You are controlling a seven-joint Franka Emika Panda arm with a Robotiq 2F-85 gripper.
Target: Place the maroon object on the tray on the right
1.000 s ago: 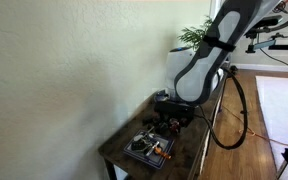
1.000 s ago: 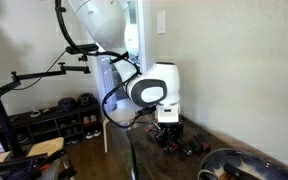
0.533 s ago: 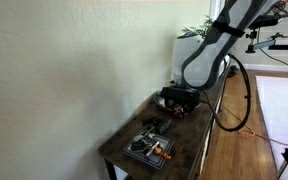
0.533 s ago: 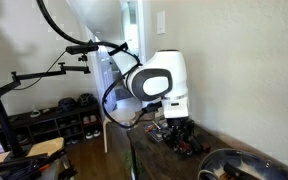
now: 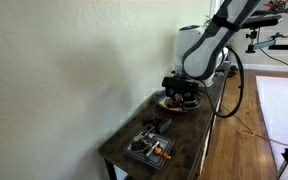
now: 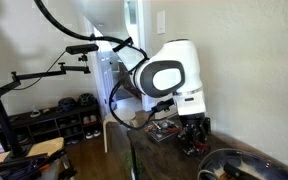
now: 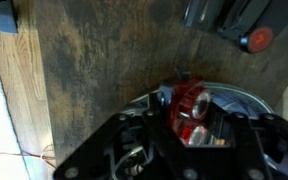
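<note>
in an exterior view the square grey tray (image 5: 130, 150) sits toward the left end of the wooden surface (image 5: 189, 125), with orange pieces (image 5: 156, 150) in its compartments. further right, the gripper (image 5: 181, 94) hangs just short of the round dark tray (image 5: 165, 102). in the wrist view the gripper looks clamped on the maroon object (image 7: 192, 106), which sits near the tray's rim. it's not touching the tray's bottom.

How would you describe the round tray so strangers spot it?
Find the wooden table along the wall. Partway along, beside the gripper holding the maroon object, sits the round tray. Unlike the square grey tray, it is dark and rimmed.
</note>
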